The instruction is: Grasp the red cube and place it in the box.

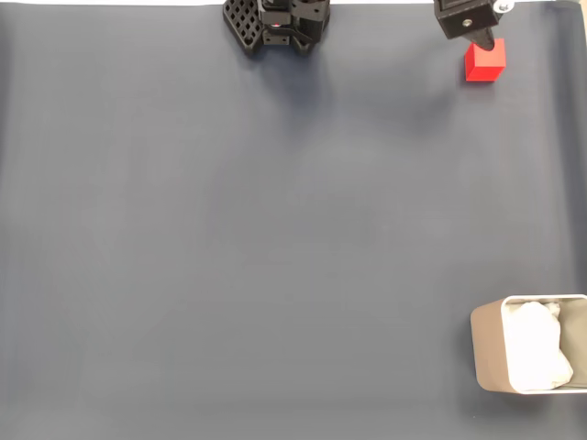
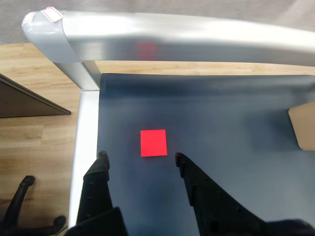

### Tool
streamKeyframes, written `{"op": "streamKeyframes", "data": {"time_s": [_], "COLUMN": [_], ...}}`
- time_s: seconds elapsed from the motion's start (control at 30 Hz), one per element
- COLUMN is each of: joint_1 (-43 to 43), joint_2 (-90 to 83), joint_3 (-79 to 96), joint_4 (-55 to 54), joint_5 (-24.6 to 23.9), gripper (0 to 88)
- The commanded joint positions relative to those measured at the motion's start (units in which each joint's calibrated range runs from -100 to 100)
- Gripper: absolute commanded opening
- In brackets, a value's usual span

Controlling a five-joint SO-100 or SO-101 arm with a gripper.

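Note:
The red cube [image 1: 484, 60] rests on the dark grey mat near the top right of the fixed view. My black gripper [image 1: 483, 38] hangs right over it there, its tip overlapping the cube's upper edge. Seen from the wrist, the cube [image 2: 153, 142] lies on the mat just beyond my gripper [image 2: 140, 157], whose two fingers stand apart on either side of it, open and holding nothing. The beige box [image 1: 489, 353], with crumpled white paper inside, sits at the bottom right of the fixed view; a corner of the box [image 2: 302, 125] shows at the right edge of the wrist view.
The arm's black base [image 1: 275, 23] stands at the top middle of the fixed view. A silver metal frame [image 2: 162, 37] borders the mat beyond the cube and along its left side, with wooden floor and a chair base [image 2: 24, 206] outside it.

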Motion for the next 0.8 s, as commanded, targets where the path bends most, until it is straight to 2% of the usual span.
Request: {"op": "streamKeyframes", "data": {"time_s": [0.0, 0.77], "joint_1": [0.35, 1.56], "joint_2": [0.66, 11.75], "joint_3": [0.27, 3.37], "joint_4": [-2.24, -16.01], "joint_5": [0.39, 0.73], "gripper": [33.6, 38.5]}}
